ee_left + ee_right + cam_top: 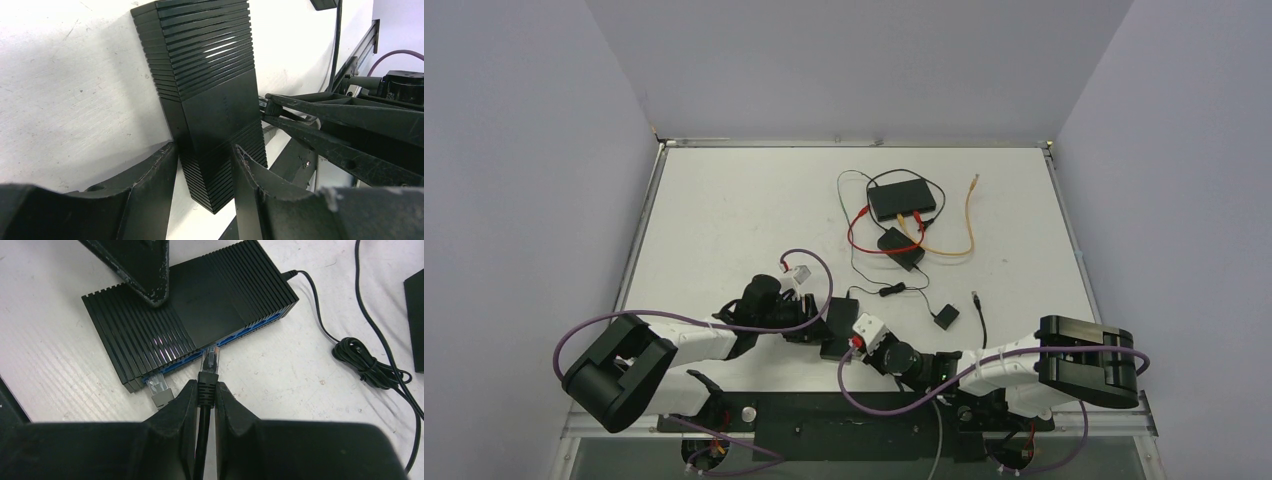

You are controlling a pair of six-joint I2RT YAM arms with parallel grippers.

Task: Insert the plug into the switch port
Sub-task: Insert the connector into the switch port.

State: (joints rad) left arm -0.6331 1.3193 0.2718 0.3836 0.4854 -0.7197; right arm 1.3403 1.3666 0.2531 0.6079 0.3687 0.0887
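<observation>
Part open at the ribbed black switch, left fingers; right fingers pinching the black plug, tip at the blue ports.

The black ribbed switch lies flat, blue ports along one side. The clear, black-booted plug points at a middle port, tip at its mouth.

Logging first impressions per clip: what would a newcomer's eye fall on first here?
The right claw pinches the black-booted plug, its clear tip right at the blue port row of the black switch near the table's front edge. The left claw sits part open at that switch's ribbed body. Farther back, a second black box trails a red cable and an orange cable.
</observation>
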